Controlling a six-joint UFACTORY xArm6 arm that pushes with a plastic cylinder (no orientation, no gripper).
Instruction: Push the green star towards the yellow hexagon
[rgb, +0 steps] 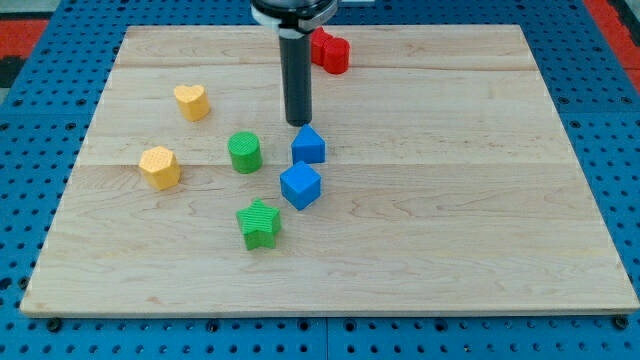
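Green star (259, 223), yellow hexagon (159, 166), blue cube (300, 185).

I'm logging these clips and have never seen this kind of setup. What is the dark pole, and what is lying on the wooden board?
One camera looks down at a wooden board. The dark pole is a robot arm's pushing rod; it grips nothing. My tip rests just above the upper blue block. Below that sit a blue cube and the green star. Left are a green cylinder, a yellow heart and the yellow hexagon. Two red blocks lie at the top.
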